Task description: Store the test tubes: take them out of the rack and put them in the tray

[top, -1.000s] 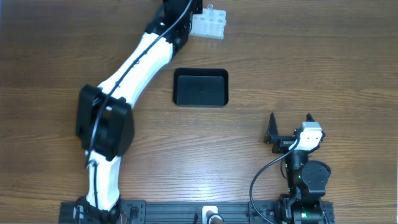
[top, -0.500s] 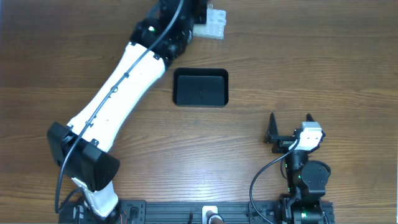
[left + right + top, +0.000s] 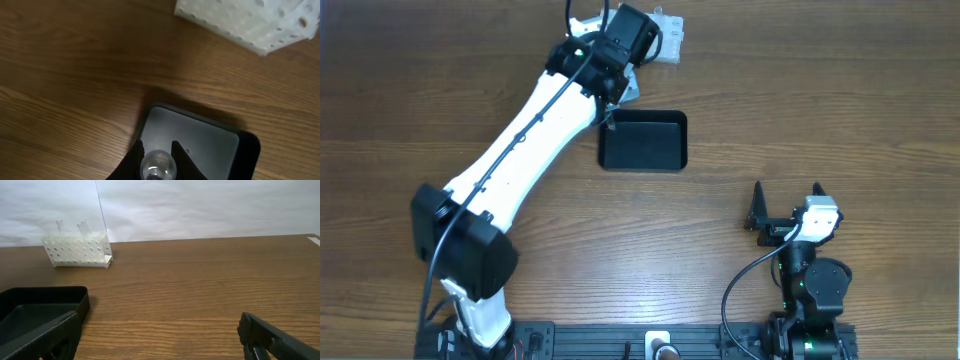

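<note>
Wood-grained desk [image 3: 860,90] is seen from above, with the rack [image 3: 660,42] at its far edge and the black tray [image 3: 645,142] just before it. The left arm [image 3: 540,120], at the rack a second ago, has been drawn back to the tray's far left corner. The right fingers [image 3: 757,205] are parked well apart from it, spread wide and empty.

From the left wrist, the left fingers [image 3: 132,162] are seen closed on a tube [image 3: 159,167], held end-on over the tray's edge. One tube is thus judged extracted, with only its release left.

From the right wrist, two tubes [image 3: 82,226] are seen standing in the rack.
</note>
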`<state>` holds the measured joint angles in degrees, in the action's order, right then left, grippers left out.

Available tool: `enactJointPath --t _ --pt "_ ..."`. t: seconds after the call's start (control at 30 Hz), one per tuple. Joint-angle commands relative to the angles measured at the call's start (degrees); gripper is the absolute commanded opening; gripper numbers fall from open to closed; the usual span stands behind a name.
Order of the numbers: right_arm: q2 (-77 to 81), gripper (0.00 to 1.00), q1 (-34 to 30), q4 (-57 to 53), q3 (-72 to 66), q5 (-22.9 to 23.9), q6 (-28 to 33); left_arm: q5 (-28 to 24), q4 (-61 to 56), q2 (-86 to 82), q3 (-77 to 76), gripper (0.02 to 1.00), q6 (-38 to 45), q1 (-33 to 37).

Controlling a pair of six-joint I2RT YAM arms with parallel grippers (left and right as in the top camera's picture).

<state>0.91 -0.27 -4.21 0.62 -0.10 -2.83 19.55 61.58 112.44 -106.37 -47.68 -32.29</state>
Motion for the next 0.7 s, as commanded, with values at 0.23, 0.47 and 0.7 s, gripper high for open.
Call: enactJointPath --t 0.23,0.47,0.7 --pt "-0.3 0.991 0.3 -0.1 -0.3 0.1 -0.1 -2.6 -1.4 8.9 0.8 0.097 0.1 0.1" --pt "-0.3 0.991 0.3 -0.1 -0.3 0.1 -0.1 -3.5 -4.3 11.6 0.8 0.13 7.4 0.1" --pt "-0.3 0.991 0.3 -0.1 -0.3 0.1 -0.1 -3.7 -3.7 13.6 0.8 0.13 8.5 0.2"
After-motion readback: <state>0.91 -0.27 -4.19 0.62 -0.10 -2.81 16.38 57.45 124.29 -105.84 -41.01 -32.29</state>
